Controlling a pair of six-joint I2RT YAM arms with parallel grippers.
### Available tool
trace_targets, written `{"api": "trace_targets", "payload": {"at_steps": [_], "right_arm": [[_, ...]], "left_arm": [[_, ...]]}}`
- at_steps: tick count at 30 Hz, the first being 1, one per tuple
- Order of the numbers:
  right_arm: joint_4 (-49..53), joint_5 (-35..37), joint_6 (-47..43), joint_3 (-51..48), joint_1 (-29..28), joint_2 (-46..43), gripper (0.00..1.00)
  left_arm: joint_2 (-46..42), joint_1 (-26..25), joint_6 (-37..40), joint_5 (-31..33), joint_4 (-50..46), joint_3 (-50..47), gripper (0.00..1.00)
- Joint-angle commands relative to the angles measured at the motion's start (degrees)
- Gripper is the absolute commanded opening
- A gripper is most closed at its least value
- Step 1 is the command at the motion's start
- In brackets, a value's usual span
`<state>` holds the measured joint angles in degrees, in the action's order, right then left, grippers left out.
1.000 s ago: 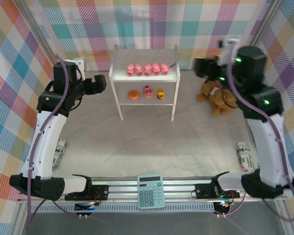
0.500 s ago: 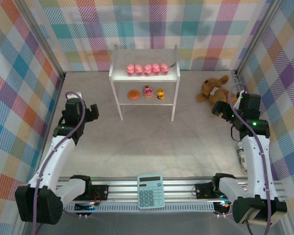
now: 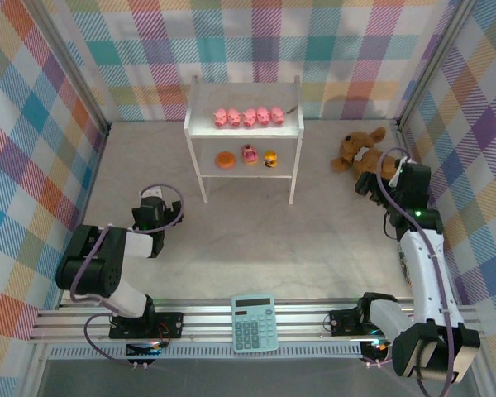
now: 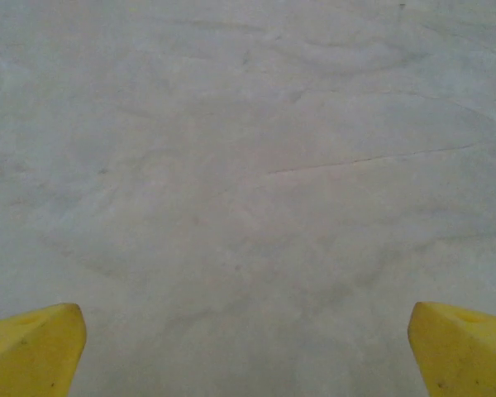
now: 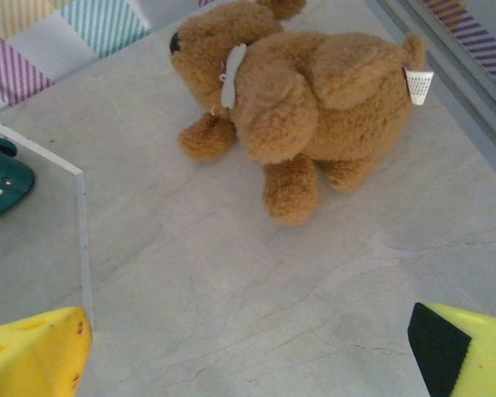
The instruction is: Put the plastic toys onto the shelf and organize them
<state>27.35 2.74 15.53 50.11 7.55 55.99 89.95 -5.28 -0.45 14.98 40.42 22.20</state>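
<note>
Plastic toys (image 3: pixel 249 154) sit on the shelf (image 3: pixel 200 126), pigs (image 3: pixel 249 117) up top, the rest below; left hand (image 4: pixel 248 347) wide open over bare surface (image 4: pixel 248 165); right hand (image 5: pixel 248 356) open too, near the brown plush (image 5: pixel 314 107).

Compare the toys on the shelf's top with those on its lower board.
Count: five pigs stand on top of the shelf; three toys sit at the front of the lower board, with a dark green thing behind.
Colour: the pigs are all pink; below are an orange ring, a pink cupcake piece and a yellow duck.
Kind: the top toys match; the lower three all differ.
Shared: each group forms one left-to-right row.
</note>
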Motion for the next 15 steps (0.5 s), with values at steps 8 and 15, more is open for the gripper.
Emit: {"api": "trace_targets", "payload": {"at_steps": [8, 15], "right_arm": [[-48.36, -2.24, -4.76, -27.61, -1.34, -1.55, 0.99], [-66.59, -1.91, -6.01, -30.83, -1.75, 15.25, 0.99]], "left_arm": [[0.64, -1.62, 4.11, -3.54, 14.04, -1.17, 1.0], [0.65, -1.85, 4.29, -3.37, 14.32, -1.28, 1.0]]}}
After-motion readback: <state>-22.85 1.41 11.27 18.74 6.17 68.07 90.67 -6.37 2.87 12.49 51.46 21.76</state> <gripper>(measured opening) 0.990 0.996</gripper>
